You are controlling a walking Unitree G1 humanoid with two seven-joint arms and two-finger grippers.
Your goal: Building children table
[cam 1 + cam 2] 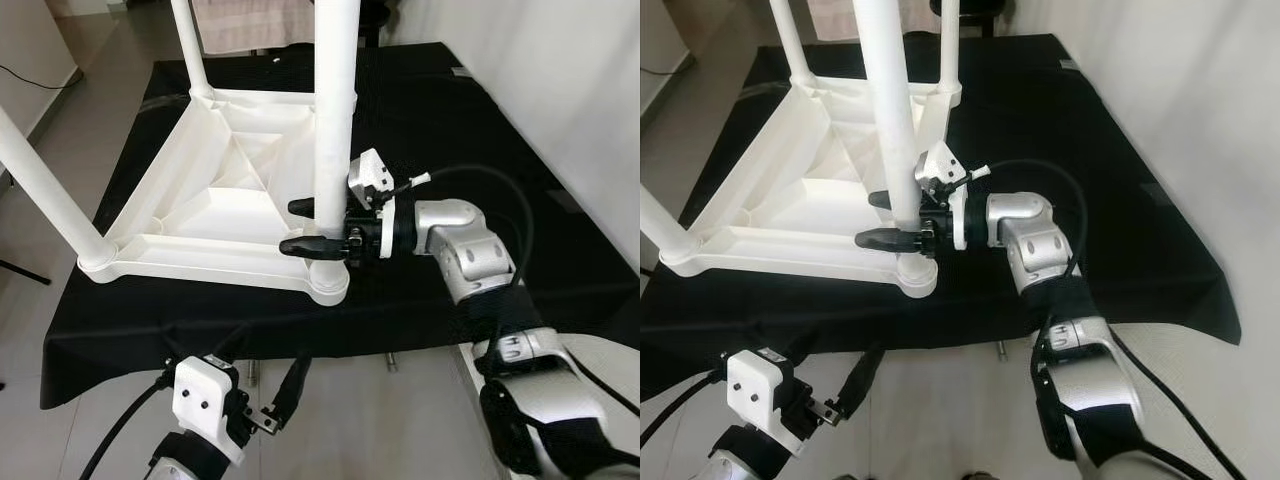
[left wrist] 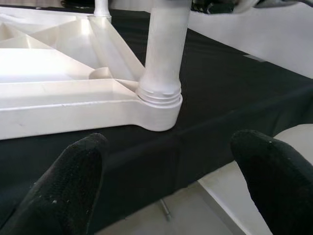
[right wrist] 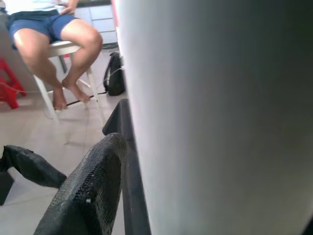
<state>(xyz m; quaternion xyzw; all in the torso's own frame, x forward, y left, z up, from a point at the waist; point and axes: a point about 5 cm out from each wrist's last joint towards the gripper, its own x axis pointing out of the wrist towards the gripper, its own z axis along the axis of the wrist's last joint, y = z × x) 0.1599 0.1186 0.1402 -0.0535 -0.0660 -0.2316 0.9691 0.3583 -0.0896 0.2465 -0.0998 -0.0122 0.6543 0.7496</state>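
- White plastic children's table (image 1: 215, 205) lying upside down on a black cloth (image 1: 430, 110), underside ribs facing up, legs pointing upward
- Near-right table leg (image 1: 335, 110) standing upright in its corner socket (image 1: 328, 282), just inside the near edge of the cloth
- Right gripper (image 1: 312, 226) reaching in from the right at the lower part of that leg, one black finger on the near side and one on the far side, closed around the leg
- Seen from the right wrist: leg (image 3: 215, 117) pressed close against the camera, one textured black finger (image 3: 88, 196) lying alongside it
- Left gripper (image 1: 285, 395) hanging low in front of the cloth's near edge, at about table level, well apart from the table
- Seen from the left wrist: two black fingertips (image 2: 68, 186) spread wide, nothing between them, pointing toward the socket (image 2: 159, 105) and the leg above it
- Near-left leg (image 1: 50, 190) slanting up and out from its corner; far leg (image 1: 190, 45) upright at the far side
- Pale floor (image 1: 60, 150) on the left, light wall (image 1: 560, 60) on the right
- Seated person's bare legs (image 3: 63, 54) on a white chair in the background of the right wrist view
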